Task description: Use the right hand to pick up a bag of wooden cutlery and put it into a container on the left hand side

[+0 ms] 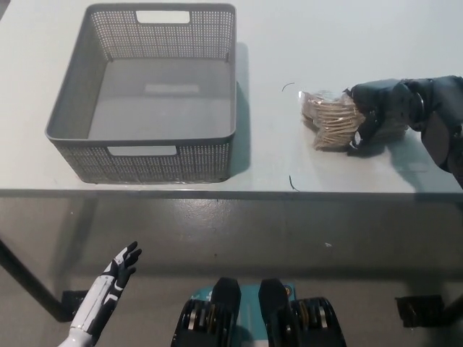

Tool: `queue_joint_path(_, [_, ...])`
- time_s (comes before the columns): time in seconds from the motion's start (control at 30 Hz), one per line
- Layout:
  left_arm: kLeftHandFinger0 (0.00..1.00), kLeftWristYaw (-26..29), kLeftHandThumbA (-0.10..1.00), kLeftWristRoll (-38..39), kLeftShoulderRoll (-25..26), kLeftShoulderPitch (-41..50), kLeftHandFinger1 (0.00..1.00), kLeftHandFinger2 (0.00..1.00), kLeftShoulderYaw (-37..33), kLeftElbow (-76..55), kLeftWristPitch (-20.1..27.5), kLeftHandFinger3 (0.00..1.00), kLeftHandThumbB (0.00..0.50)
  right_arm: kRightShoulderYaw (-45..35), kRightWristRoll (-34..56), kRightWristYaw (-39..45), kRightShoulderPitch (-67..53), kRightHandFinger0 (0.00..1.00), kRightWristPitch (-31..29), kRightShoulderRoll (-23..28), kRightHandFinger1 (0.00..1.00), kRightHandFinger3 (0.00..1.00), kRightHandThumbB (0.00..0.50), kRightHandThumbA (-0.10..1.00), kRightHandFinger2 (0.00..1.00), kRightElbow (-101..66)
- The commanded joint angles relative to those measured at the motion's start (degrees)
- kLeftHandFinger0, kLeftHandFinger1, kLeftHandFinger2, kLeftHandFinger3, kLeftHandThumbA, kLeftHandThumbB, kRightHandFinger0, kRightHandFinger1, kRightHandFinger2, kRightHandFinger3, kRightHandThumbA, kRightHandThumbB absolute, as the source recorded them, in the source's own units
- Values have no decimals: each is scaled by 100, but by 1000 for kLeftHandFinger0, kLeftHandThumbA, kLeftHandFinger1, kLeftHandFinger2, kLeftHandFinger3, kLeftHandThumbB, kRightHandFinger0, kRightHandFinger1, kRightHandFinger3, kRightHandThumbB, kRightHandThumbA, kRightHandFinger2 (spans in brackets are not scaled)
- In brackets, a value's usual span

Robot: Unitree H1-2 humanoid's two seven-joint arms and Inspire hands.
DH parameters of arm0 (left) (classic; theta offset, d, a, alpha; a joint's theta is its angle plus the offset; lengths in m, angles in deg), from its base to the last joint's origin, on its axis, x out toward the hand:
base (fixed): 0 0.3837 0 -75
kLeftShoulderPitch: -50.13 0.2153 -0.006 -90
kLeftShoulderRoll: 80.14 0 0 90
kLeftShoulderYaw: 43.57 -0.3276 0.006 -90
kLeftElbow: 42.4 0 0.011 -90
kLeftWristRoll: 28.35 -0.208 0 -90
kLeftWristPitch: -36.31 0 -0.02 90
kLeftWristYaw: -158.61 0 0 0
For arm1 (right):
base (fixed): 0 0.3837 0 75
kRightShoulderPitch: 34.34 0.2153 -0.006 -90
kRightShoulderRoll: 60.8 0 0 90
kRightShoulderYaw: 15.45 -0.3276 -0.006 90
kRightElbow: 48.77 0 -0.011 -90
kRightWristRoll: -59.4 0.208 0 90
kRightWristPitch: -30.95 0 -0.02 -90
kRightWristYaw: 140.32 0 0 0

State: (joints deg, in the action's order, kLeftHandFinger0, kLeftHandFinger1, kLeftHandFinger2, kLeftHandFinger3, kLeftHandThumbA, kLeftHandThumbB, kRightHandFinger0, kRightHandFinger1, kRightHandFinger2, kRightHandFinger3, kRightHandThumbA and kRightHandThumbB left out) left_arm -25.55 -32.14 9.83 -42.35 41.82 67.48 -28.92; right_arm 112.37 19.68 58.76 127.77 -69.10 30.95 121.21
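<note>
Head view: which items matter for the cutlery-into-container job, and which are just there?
Part of the job:
- bag of wooden cutlery, on the table
- right hand, closed on the bag's right end
- grey basket, left, nothing inside

Just there:
- white table
- left hand, open, resting below the table edge

A: What can't we see well?

B: The black right hand (376, 112) covers the right end of the bag of wooden cutlery (329, 119). The arm runs off the right edge.

A: Anything else?

B: The white left hand (112, 278) is small at the lower left. Its arm is cut off at the bottom edge.
</note>
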Motion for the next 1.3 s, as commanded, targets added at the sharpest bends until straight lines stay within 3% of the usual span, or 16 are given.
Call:
queue_joint_path(0.0, [1000, 123, 1000, -89, 187, -90, 1000, 1000, -6, -165, 216, 1000, 350, 140, -202, -1032, -26, 4, -156, 32, 58, 341, 211, -100, 227, 1])
queue_joint_path(0.03, [1000, 123, 1000, -97, 194, -102, 1000, 1000, -10, -155, 216, 1000, 351, 164, -226, -1173, -41, 1, -138, 59, 28, 329, 205, -100, 217, -3])
queue_joint_path(0.07, [1000, 110, 1000, -88, 195, -106, 1000, 1000, -6, -165, 216, 1000, 352, 100, -142, -1284, -62, 0, -224, 103, 103, 303, 197, -100, 317, -2])
queue_joint_path(0.1, [1000, 99, 1000, -69, 195, -109, 1000, 1000, -4, -160, 216, 1000, 352, 5, -37, -1298, -78, 94, -259, 161, 265, 320, 176, -100, 486, 0])
queue_joint_path(0.13, [1000, 96, 1000, -59, 199, -103, 1000, 1000, 1, -166, 216, 1000, 352, -20, -8, -1283, -74, 105, -252, 176, 286, 322, 174, -100, 521, 3])
queue_joint_path(0.17, [1000, 100, 1000, -68, 202, -104, 1000, 1000, -1, -168, 216, 1000, 359, -35, 12, -1295, -74, 15, -270, 193, 253, 326, 165, -100, 573, 2])
queue_joint_path(0.2, [1000, 81, 1000, -45, 194, -113, 1000, 1000, 17, -157, 216, 1000, 362, -81, 60, -1342, -81, 1, -316, 245, 308, 366, 155, -100, 752, -13])
queue_joint_path(0.23, [1000, 71, 1000, -32, 181, -115, 1000, 1000, 29, -151, 216, 1000, 371, -97, 72, -1372, -79, 0, -342, 274, 334, 382, 152, -100, 831, -22])
queue_joint_path(0.27, [1000, 73, 1000, -29, 169, -119, 1000, 1000, 33, -146, 216, 1000, 374, -101, 72, -1384, -70, 0, -355, 285, 465, 451, 131, -100, 976, -23])
queue_joint_path(0.3, [1000, 71, 1000, -27, 168, -119, 1000, 1000, 26, -152, 216, 1000, 366, -123, 83, -1532, -94, 20, -494, 336, 584, 550, 145, -100, 1000, -34])
queue_joint_path(0.37, [1000, 85, 1000, -37, 167, -122, 1000, 1000, 24, -145, 216, 1000, 365, -151, 91, -1665, -97, 33, -561, 365, 661, 807, 156, -100, 1000, -39])
queue_joint_path(0.47, [1000, 130, 1000, -74, 179, -145, 1000, 1000, 19, -115, 216, 1000, 368, -249, 129, -1903, -90, 88, -602, 405, 749, 1000, 157, -100, 1000, -62])
queue_joint_path(0.53, [1000, 100, 1000, -50, 184, -149, 1000, 1000, 18, -116, 216, 1000, 364, -297, 146, -2002, -96, 129, -665, 426, 764, 1000, 153, -100, 1000, -79])
queue_joint_path(0.7, [1000, 66, 1000, -17, 183, -156, 1000, 1000, 21, -89, 216, 1000, 358, -809, 543, -2150, 3, 50, -819, 479, 654, 1000, 143, -100, 981, -89])
queue_joint_path(1.0, [998, 62, 1000, -9, 182, -120, 1000, 1000, 31, -82, 216, 1000, 349, -2191, 1405, -1962, 504, 30, -1092, 460, 540, 949, 125, -100, 881, -352])
queue_joint_path(1.27, [985, 125, 1000, -50, 186, -99, 1000, 1000, 13, -61, 216, 1000, 329, -2703, 1658, -1769, 1018, 0, -1102, 258, 481, 916, 155, -100, 831, -691])
